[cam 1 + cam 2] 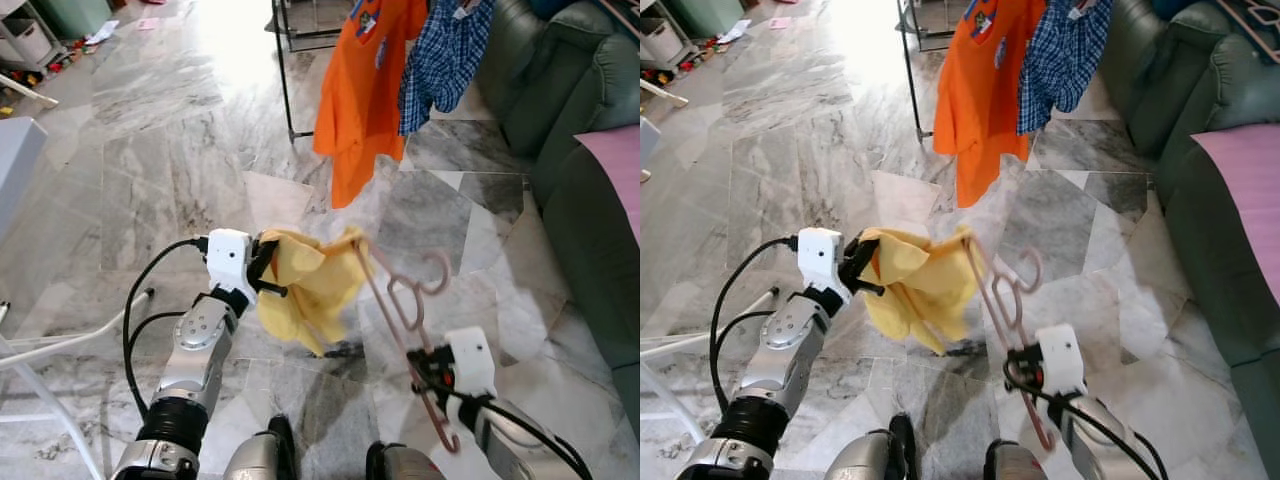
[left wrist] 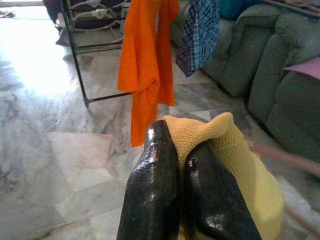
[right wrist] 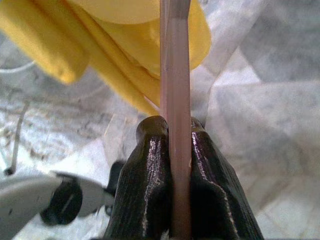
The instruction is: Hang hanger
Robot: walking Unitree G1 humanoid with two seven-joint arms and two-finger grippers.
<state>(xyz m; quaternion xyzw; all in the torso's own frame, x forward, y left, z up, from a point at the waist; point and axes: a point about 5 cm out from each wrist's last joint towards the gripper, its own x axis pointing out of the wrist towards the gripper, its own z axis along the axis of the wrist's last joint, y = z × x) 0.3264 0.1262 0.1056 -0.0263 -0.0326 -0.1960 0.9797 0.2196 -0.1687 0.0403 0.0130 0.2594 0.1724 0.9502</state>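
Above the marble floor [image 1: 150, 170], the left eye view shows the left gripper [image 1: 268, 268] clamped on a yellow garment [image 1: 310, 285] draped over a pink hanger [image 1: 400, 300], whose lower end the right gripper [image 1: 428, 368] grasps. An orange shirt [image 1: 362, 90] and checked shirt [image 1: 445, 50] hang on a rack beyond.

Left wrist view: both fingers [image 2: 155, 195] pinch the yellow fabric tight.

Right wrist view: fingers [image 3: 147, 190] squeeze the hanger's bar between them.

Tilted pink hanger [image 1: 400, 300] carrying a crumpled yellow garment [image 1: 305, 285].
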